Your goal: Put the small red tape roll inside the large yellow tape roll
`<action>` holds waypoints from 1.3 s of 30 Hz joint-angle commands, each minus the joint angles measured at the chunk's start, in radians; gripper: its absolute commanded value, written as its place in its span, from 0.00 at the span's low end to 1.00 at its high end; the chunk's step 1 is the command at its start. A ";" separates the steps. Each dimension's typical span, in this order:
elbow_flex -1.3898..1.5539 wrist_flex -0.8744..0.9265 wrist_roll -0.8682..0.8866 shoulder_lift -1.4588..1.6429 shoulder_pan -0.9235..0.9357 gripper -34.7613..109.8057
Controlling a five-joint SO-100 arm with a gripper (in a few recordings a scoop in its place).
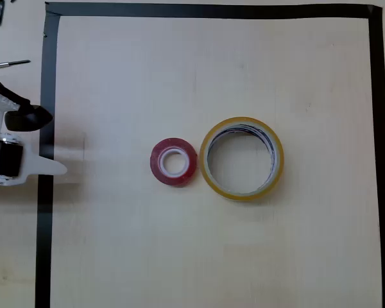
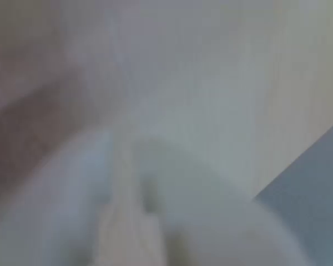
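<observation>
Small red tape roll (image 1: 173, 162): we find it lying flat on the tabletop (image 1: 179, 77), near the middle of the marked field in the overhead view, its white core facing up.

Large yellow tape roll (image 1: 242, 158): also flat, just right of the red roll; the two rims look touching or very nearly so, and we cannot tell which.

Axis, red roll: a ring has no long side; its hole axis stands upright, pointing at the camera. It favours no direction across the tabletop.

Axis, yellow roll: likewise upright, wide hole open to the top, dark markings on its inner wall.

Why so placed: we judge the pair is laid out for a lift-and-drop. With both holes up, the red roll can go into the yellow one without being turned, and the short gap keeps the carry brief.

Black tape border (image 1: 49, 128): frames the working field; both rolls sit well inside it.

Claw (image 1: 48, 168): white, at the far left edge of the overhead view, over the border strip and well apart from both rolls. It carries nothing; whether its fingers are parted or closed we cannot tell, and the wrist view is blurred to pale shapes.

Task standing: we judge it not yet begun; the red roll lies outside the yellow ring.
</observation>
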 commanded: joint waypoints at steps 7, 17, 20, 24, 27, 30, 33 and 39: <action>-0.005 -0.008 0.017 0.026 0.012 0.25; -0.005 -0.012 0.021 0.026 0.014 0.25; -0.014 -0.008 0.025 0.026 0.061 0.26; -0.083 0.012 -0.005 0.026 0.077 0.29; -0.133 0.003 -0.092 0.020 0.020 0.34; -0.184 -0.094 -0.196 -0.091 -0.029 0.36; -0.379 -0.169 -0.209 -0.492 -0.049 0.36; -0.799 -0.133 -0.250 -1.134 -0.089 0.36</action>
